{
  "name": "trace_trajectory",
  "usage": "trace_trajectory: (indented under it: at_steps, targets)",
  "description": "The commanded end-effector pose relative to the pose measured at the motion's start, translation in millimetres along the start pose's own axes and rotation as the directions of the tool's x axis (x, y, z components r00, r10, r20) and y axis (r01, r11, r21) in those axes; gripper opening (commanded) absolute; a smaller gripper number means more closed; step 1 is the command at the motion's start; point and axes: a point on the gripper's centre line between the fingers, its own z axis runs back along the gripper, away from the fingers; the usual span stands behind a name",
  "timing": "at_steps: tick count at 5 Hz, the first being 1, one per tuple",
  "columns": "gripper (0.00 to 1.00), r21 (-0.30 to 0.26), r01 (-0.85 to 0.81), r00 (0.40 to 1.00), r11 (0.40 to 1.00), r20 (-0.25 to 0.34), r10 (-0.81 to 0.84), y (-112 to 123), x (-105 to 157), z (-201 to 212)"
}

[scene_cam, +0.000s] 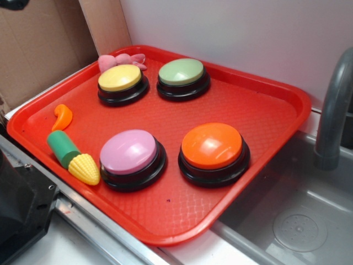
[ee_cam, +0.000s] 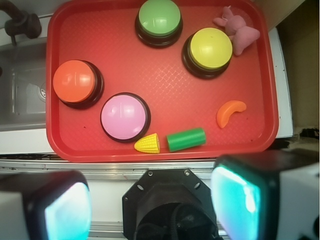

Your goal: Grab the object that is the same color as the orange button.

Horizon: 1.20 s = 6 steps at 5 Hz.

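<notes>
Orange curved toy piece lies on the red tray near its edge, just beside the toy corn's green end. Orange button sits well apart, next to the pink button. End effector hangs high above the tray, fingers spread apart, holding nothing.

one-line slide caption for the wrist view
Open gripper above a red tray holding four dome buttons, toy corn and orange piece.
</notes>
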Motion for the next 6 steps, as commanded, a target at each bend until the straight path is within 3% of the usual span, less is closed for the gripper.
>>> trace_trajectory:
  at_steps: [1, 2, 3, 4, 6]
  targets:
    - [1.00, 0.000, 0.000, 1.000, 1.000, 0.000, 0.000, 0, 0, 0]
    - [1.00, -0.007, -0.156, 0.988, 0.988, 0.019, 0.156, 11, 8, -5]
    - [1.00, -0.030, -0.375, 0.926, 0.926, 0.024, 0.376, 26, 12, -16]
    - [1.00, -0.026, -0.561, 0.827, 0.828, 0.030, 0.561, 50, 17, -38]
    - [1.00, 0.052, -0.740, 0.672, 0.670, 0.078, 0.736, 90, 25, -92]
